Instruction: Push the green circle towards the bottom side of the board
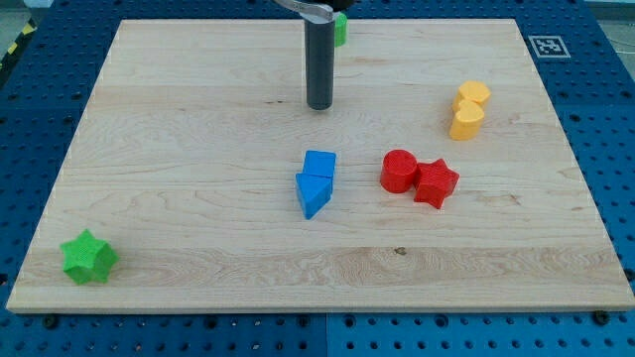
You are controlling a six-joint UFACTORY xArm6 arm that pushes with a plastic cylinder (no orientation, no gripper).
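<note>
A green block [340, 29], likely the green circle, is at the board's top edge, mostly hidden behind my rod. My tip [318, 105] rests on the board just below it, slightly to the view's left. A green star [88, 257] sits at the bottom left corner. The tip touches no block that I can see.
Two blue blocks [316, 181] lie together at mid-board below the tip. A red cylinder [399, 171] touches a red star [435, 182] to their right. Two yellow blocks [469, 109] sit at the upper right. The wooden board [198, 119] lies on a blue pegboard table.
</note>
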